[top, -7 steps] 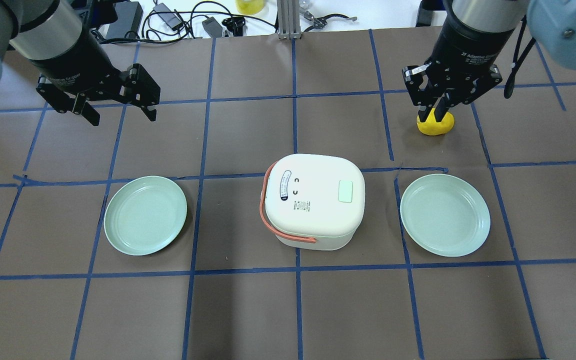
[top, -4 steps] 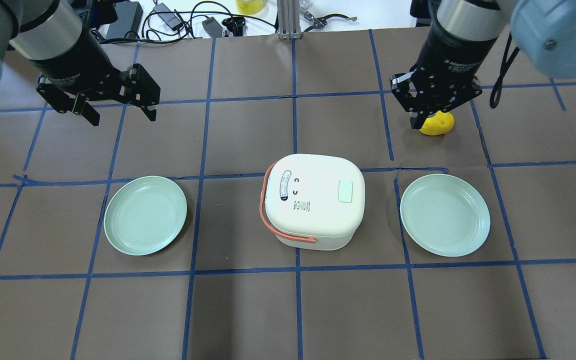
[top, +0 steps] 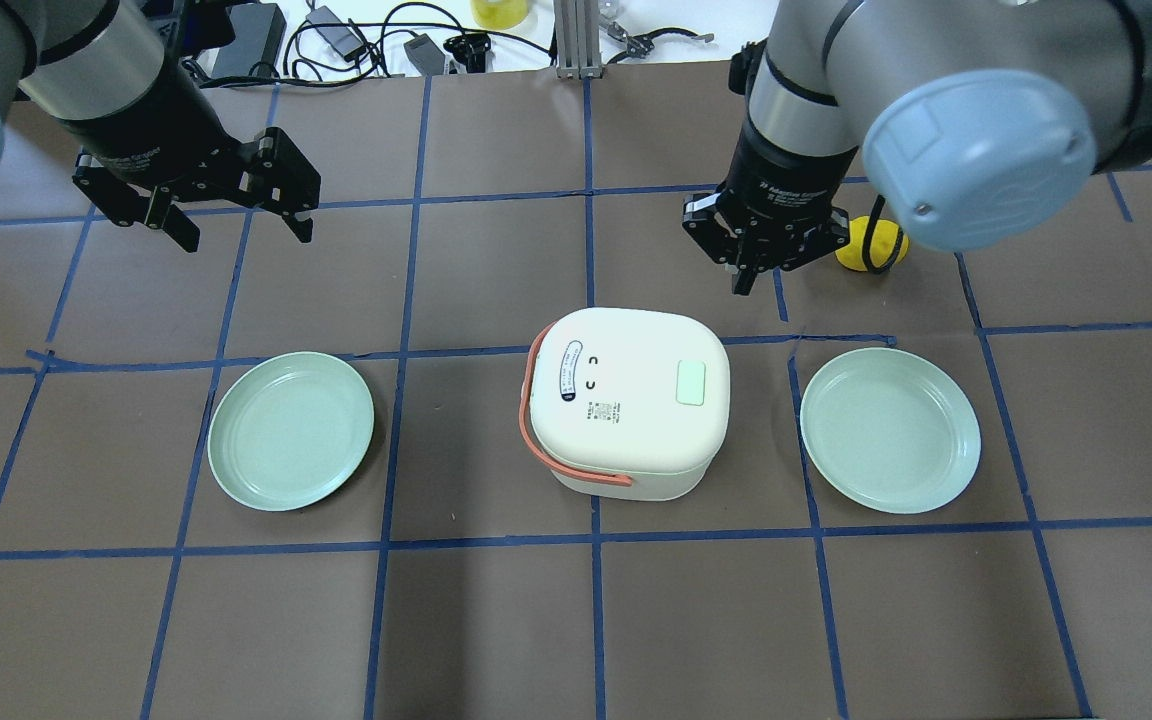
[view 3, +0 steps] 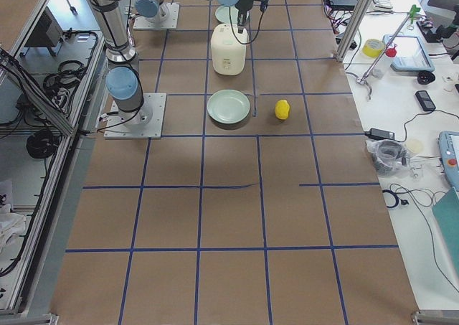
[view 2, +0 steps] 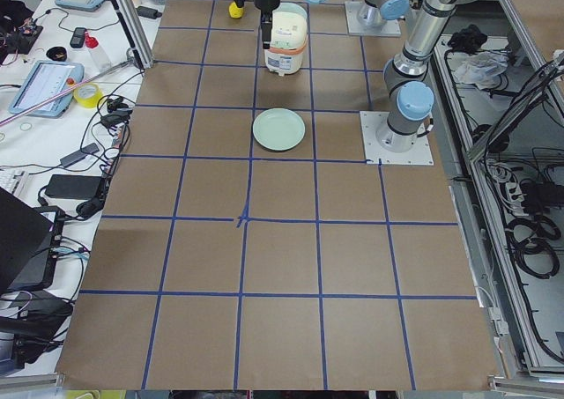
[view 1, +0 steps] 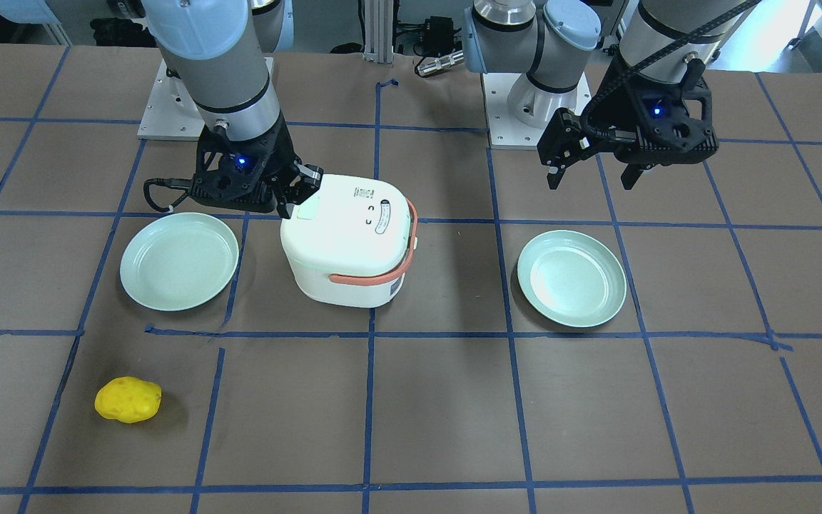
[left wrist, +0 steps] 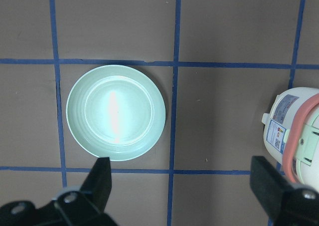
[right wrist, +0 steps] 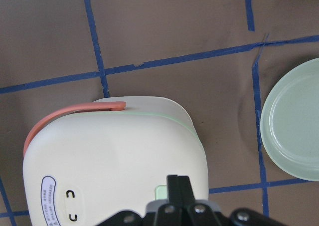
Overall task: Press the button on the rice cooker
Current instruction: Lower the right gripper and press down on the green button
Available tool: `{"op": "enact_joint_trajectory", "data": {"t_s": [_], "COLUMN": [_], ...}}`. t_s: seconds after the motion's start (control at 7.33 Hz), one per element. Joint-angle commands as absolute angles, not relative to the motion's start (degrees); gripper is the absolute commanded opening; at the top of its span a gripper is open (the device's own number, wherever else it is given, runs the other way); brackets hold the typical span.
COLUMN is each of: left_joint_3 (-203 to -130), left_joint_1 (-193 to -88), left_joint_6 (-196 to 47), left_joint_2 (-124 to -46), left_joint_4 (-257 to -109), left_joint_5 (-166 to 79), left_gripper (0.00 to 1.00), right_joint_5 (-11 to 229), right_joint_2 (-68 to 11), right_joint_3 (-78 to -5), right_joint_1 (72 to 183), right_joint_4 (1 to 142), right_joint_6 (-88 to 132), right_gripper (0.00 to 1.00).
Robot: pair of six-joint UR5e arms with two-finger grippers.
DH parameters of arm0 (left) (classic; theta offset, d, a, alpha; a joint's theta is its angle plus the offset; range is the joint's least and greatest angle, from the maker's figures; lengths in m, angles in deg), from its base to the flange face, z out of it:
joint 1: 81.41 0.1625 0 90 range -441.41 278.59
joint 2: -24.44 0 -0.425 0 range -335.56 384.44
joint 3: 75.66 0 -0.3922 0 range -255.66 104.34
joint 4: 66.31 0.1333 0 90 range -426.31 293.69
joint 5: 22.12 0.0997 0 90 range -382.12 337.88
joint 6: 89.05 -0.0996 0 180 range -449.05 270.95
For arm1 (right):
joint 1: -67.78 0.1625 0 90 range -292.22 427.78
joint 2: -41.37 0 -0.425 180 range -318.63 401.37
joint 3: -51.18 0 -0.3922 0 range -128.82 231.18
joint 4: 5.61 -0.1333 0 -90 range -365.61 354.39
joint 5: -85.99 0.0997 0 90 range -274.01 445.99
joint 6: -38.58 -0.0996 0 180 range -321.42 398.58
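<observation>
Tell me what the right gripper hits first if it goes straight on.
Likely the rice cooker, at or beside its green button: the right gripper, shut, sits over it in the wrist view. Depth unclear.

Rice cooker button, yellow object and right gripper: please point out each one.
rice cooker button [top: 691,383], overhead exterior view, middle of the pale green square.
yellow object [view 1: 128,400], exterior front-facing view, middle of its top.
right gripper [top: 741,285], overhead exterior view, between its closed fingertips.

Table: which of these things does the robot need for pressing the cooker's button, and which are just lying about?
Needed: rice cooker; green button; right end effector.
Lying about: left plate; right plate; yellow lump.
</observation>
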State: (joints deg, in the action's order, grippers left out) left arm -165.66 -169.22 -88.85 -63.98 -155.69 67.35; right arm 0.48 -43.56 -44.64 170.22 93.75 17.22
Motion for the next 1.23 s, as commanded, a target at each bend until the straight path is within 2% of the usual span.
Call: {"op": "enact_joint_trajectory", "data": {"t_s": [0.0, 1.09], "left_joint_3": [-165.7, -165.7], "left_joint_1": [-169.2, -169.2], "left_joint_6": [-88.9, -88.9], "left_joint_2": [-64.0, -64.0], "left_joint_4": [-155.7, -155.7], "left_joint_5": [67.3, 67.3], "left_gripper": [1.0, 1.0], "right_joint_5": [1.9, 3.6], "right_joint_2": [-43.4, -43.4], "right_joint_3": [-46.6, -49.7], "right_joint_1": [170.9, 170.9], "right_joint_4": [94.9, 93.9], "right_joint_6": [16.3, 14.0], "right_gripper": [0.0, 0.0]}}
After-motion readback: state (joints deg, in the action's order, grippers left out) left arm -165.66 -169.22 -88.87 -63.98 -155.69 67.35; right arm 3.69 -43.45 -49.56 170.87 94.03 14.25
